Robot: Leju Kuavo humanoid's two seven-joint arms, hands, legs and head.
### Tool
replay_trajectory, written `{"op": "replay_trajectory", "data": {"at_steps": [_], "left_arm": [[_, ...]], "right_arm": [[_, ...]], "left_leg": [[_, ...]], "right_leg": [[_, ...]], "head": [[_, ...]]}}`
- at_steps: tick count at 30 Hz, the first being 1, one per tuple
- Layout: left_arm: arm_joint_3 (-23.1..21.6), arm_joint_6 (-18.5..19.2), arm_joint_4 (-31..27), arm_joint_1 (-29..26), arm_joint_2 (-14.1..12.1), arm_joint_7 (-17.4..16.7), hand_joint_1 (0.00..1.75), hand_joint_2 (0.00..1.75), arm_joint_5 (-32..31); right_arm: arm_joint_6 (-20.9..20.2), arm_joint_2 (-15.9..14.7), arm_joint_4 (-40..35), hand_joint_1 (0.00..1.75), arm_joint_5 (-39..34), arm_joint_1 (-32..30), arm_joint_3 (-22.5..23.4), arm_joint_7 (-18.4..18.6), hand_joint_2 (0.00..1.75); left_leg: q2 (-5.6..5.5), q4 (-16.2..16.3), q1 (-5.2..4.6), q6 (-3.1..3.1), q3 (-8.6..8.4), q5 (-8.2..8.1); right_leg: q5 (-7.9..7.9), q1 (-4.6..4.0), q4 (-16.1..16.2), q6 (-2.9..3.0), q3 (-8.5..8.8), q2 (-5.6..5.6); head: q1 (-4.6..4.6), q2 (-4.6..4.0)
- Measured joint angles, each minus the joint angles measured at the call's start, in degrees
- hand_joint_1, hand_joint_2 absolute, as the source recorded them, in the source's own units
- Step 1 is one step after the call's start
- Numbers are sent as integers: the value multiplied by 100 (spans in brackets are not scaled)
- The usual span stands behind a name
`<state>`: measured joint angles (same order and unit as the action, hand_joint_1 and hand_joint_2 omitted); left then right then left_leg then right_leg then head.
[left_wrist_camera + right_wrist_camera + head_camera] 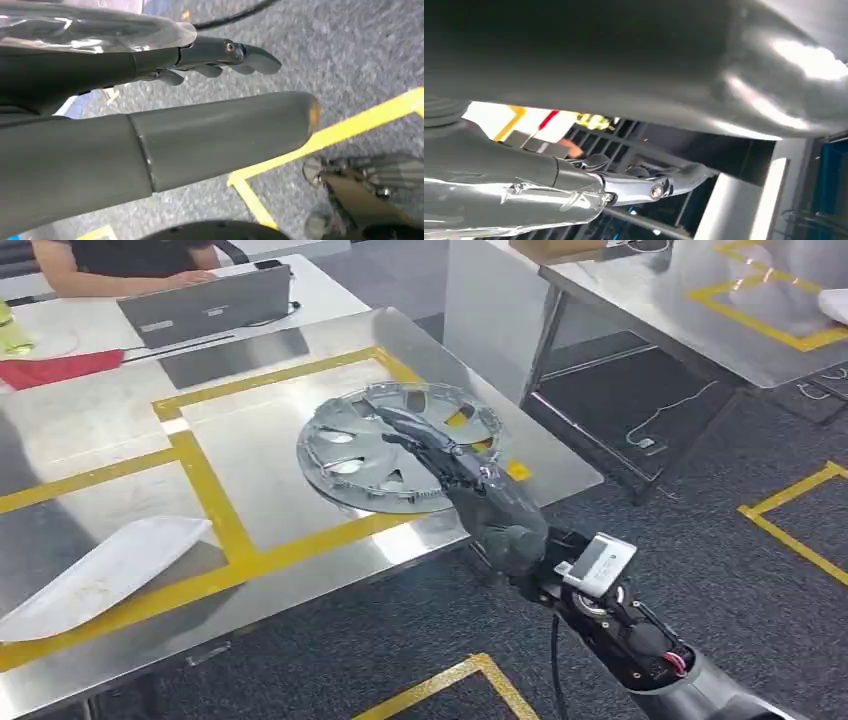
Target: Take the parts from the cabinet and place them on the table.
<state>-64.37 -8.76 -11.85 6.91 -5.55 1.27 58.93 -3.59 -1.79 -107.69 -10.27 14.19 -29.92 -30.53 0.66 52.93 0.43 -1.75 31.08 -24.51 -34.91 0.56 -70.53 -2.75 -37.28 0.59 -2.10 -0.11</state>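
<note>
Reaching up over the table edge, the right hand hovers stretched flat above the silver spoked wheel cover, gripping nothing. From the left wrist, the left hand hangs above grey carpet, fingers straight. From the right wrist, its fingers reach out flat.

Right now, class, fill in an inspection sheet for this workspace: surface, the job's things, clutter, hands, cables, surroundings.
Surface: steel table marked with yellow tape.
Job's things: silver wheel cover lying flat inside the taped square; white panel near the table's front edge.
Clutter: laptop and red cloth on the far table.
Hands: right hand hovering over the wheel cover; left hand holds nothing, above the floor.
Cables: black cable under the right arm.
Surroundings: seated person, second steel table, dark carpet.
</note>
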Motion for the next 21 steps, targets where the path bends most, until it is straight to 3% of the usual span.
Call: {"op": "replay_trajectory", "data": {"at_steps": [1, 2, 3, 5, 6, 7, 8, 11, 12, 13, 14, 16, 17, 18, 20, 21], "left_arm": [[0, 0, 0, -1, 0, 0, 0, 0, 13], [0, 0, 0, -3, 0, 0, 0, 0, 17], [0, 0, 0, -2, 7, 0, 0, 0, 17], [0, 0, 0, 2, 26, 2, 0, 0, 28], [0, 0, 0, -1, 31, 0, 0, 0, 33], [0, 2, 0, 4, 31, 2, 0, 0, 33], [0, 2, 0, 4, 31, 0, 0, 0, 33], [0, 2, 0, 10, 24, 0, 0, 0, 35], [0, 11, 0, 15, 13, 0, 0, 0, 33], [0, 37, 0, 13, 15, -2, 0, 0, 35], [0, 48, 0, 9, 20, -7, 0, 0, 33], [0, 57, 0, -18, 28, -26, 0, 0, 33], [0, 68, 0, -27, 31, -31, 0, 0, 33], [0, 72, 0, -29, 31, -44, 0, 0, 33], [0, 79, 0, -20, 26, -66, 0, 0, 33], [0, 85, 0, -19, 22, -70, 0, 0, 33]], "right_arm": [[-17, -2, 0, 0, 0, -1, 2, 0, 0], [-33, -7, 0, 0, 0, -2, 4, 7, 0], [-37, -18, -9, 0, 0, 0, 7, 9, 0], [-46, -22, -46, 0, 0, 8, 7, 15, 0], [-46, -22, -61, 0, 0, 23, 7, 17, 0], [-50, -22, -74, 0, 0, 48, 4, 22, 0], [-52, -20, -83, 0, 0, 47, 4, 24, 0], [-52, -26, -107, 0, 0, 51, 9, 33, 0], [-52, -28, -125, 0, 2, 55, 7, 33, 0], [-52, -28, -140, 0, 2, 71, 7, 33, 0], [-52, -28, -142, 0, 2, 75, 4, 35, 0], [-52, -31, -142, 0, 7, 67, 2, 35, 0], [-52, -31, -142, 0, 7, 68, 0, 35, 0], [-52, -31, -151, 0, 9, 67, 0, 35, 0], [-52, -31, -199, 0, 33, 71, 0, 46, 0], [-52, -31, -234, 0, 70, 76, -2, 52, 0]], "left_leg": [[58, 6, 0, -2, -3, -10], [103, 13, 0, -2, -14, -22], [150, 26, 0, 6, -31, -41], [217, 47, 0, 32, -78, -86], [251, 58, -15, 65, -104, -116], [294, 111, -66, 104, -92, -144], [328, 101, -66, 114, -90, -142], [476, 116, -74, 182, -98, -182], [268, 249, -34, 226, -61, -302], [103, 616, -30, 249, 100, -541], [26, 1126, -12, 269, 333, -793], [-8, 1956, -5, 288, 735, -1075], [-9, 2030, -5, 282, 790, -1023], [-12, 1823, -5, 272, 709, -834], [-75, 793, -1, 226, 251, -264], [-220, 328, 3, 198, 38, -73]], "right_leg": [[-65, 5, -330, -14, -186, -8], [37, 6, -313, -22, -202, -14], [288, 6, 11, -15, -63, -32], [792, 0, 945, 20, 385, -128], [984, -19, 1496, 56, 647, -347], [948, -66, 1606, 118, 669, -377], [941, -57, 1592, 137, 652, -351], [991, -46, 1638, 244, 647, -185], [1003, -24, 1648, 260, 647, -146], [1012, -14, 1647, 281, 635, -109], [1019, -14, 1647, 298, 630, -65], [1019, -17, 1643, 299, 623, 43], [1020, -16, 1642, 299, 625, 103], [1020, -16, 1640, 299, 632, 166], [1016, -15, 1629, 291, 652, 296], [1008, -14, 1625, 278, 656, 340]], "head": [[-11, 0], [-26, 0], [-48, 0], [-87, 0], [-120, 0], [-127, 0], [-105, 0], [-46, 0], [-28, 0], [16, 0], [77, 0], [98, 0], [105, 0], [118, 0], [129, 0], [138, 0]]}}
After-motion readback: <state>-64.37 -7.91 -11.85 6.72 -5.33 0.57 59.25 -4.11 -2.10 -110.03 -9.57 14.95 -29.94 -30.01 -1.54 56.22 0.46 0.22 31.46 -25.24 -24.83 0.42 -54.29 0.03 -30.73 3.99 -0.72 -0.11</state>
